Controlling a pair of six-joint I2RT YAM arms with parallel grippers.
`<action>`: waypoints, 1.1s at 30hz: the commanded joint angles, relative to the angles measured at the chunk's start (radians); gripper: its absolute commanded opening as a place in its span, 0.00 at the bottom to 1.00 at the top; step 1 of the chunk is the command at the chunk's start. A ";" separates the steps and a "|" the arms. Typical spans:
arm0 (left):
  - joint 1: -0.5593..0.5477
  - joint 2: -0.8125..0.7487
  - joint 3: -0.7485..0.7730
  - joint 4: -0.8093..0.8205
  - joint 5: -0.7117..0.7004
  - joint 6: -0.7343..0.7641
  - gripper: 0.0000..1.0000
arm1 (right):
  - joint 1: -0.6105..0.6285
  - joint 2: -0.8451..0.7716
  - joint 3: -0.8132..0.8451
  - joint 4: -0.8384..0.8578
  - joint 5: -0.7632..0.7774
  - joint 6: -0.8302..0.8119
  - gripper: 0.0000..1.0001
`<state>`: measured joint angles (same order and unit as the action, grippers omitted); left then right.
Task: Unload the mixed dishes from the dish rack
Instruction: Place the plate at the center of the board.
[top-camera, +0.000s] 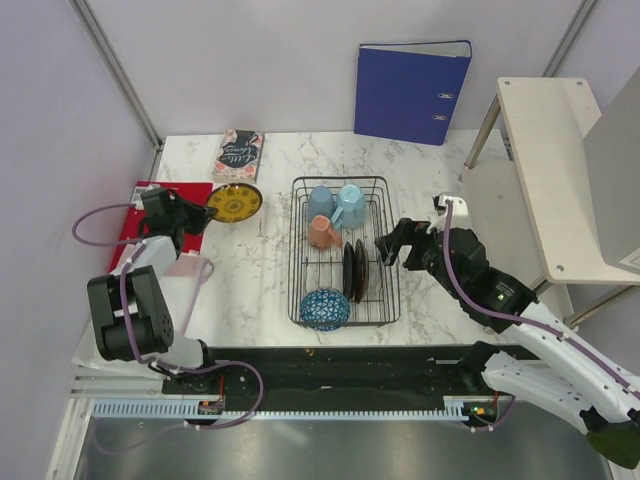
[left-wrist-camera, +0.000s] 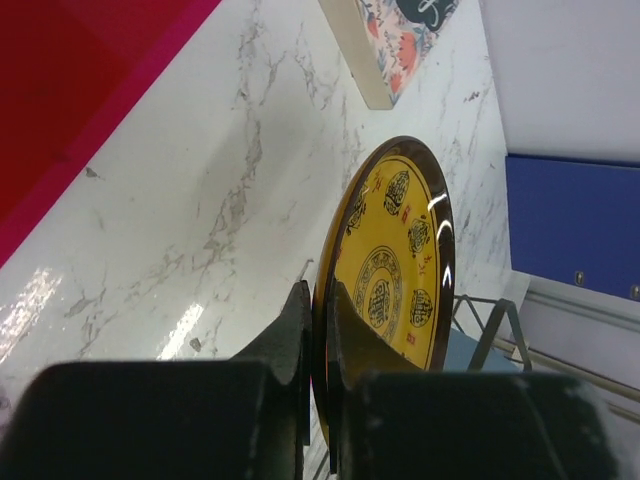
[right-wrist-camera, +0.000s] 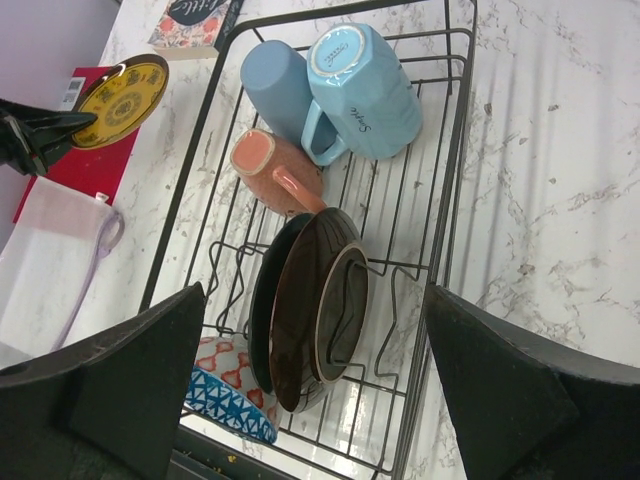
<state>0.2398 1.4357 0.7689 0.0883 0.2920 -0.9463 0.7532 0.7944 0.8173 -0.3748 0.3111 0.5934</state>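
Observation:
The black wire dish rack (top-camera: 384, 300) stands mid-table and holds two blue mugs (top-camera: 338, 204), a salmon-orange cup (top-camera: 322, 232), upright black dishes (top-camera: 353, 270) and a blue net-patterned bowl (top-camera: 325, 308). They also show in the right wrist view: mugs (right-wrist-camera: 360, 92), cup (right-wrist-camera: 275, 170), dishes (right-wrist-camera: 315, 310), bowl (right-wrist-camera: 228, 400). My left gripper (top-camera: 200, 206) is shut on the rim of the yellow-and-red plate (top-camera: 235, 202), left of the rack; the plate (left-wrist-camera: 395, 260) is tilted, mostly face-up, between the fingers. My right gripper (top-camera: 390, 250) is open, empty, at the rack's right side.
A book (top-camera: 238, 154) lies at the back left, a red mat (top-camera: 143, 205) and a white cloth (top-camera: 190, 275) at the left. A blue binder (top-camera: 410, 90) stands against the back wall. A white side table (top-camera: 560, 170) is at the right.

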 joint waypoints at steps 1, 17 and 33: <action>0.010 0.080 0.082 0.059 0.010 0.049 0.02 | 0.000 -0.006 -0.017 0.016 -0.007 -0.014 0.98; 0.039 0.357 0.205 -0.025 -0.043 0.112 0.02 | 0.000 0.005 -0.049 0.022 -0.004 0.002 0.98; 0.041 0.338 0.204 -0.180 -0.027 0.093 0.37 | 0.001 0.046 -0.059 0.050 -0.027 0.003 0.98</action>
<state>0.2783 1.8229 0.9951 -0.0319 0.2642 -0.8639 0.7532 0.8391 0.7723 -0.3679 0.2928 0.5972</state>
